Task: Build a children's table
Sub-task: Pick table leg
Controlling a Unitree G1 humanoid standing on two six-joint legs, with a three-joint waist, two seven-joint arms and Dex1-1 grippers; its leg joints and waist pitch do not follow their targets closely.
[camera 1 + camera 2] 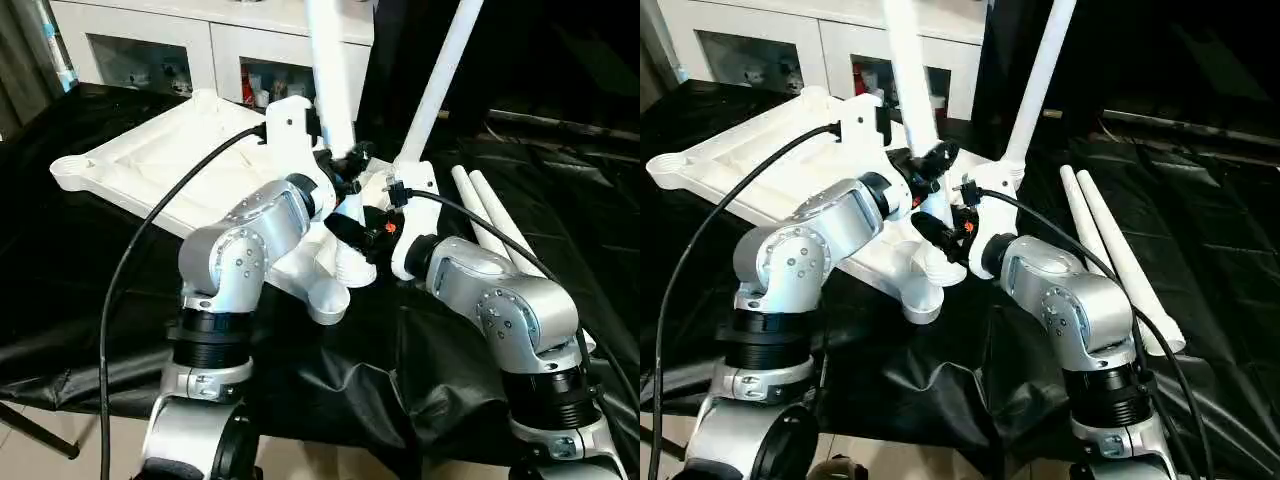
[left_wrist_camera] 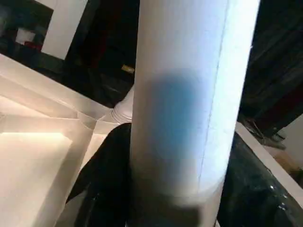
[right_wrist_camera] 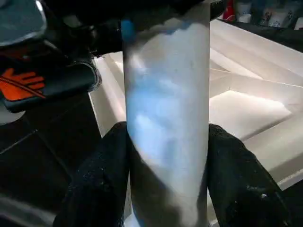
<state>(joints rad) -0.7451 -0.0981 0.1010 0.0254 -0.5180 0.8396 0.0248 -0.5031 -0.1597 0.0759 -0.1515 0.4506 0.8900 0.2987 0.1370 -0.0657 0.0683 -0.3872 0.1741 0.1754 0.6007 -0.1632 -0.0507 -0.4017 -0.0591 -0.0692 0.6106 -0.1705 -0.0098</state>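
The children's table, a white plastic rectangular tabletop [image 1: 170,165] with a raised rim and ribbed underside, lay upside down on the black-draped work surface [image 1: 90,300], its round corner sockets turned upward. One long tapered white tube leg [image 1: 330,70] stood upright at the near side of the tabletop, and a second such leg [image 1: 440,75] rose slanting from the socket just beyond it. Two more white legs [image 1: 490,225] lay side by side on the black cloth, off to the right and well apart from the tabletop.

Both pincers were at that near upright leg! The left gripper [image 1: 345,170] sat higher on the tube, and in the left wrist view the leg [image 2: 189,94] ran straight up between its black fingers [image 2: 106,179], which pressed against the tube's side. The right gripper [image 3: 165,156] sat lower, near the socket, its two black fingers [image 3: 99,184] half spread and clamped on either side of the tube [image 3: 165,94].

An orange hand symbol [image 3: 21,85] showed on a black part beside the leg; no readable writing there. White cabinets [image 1: 220,45] with glass doors stood behind.
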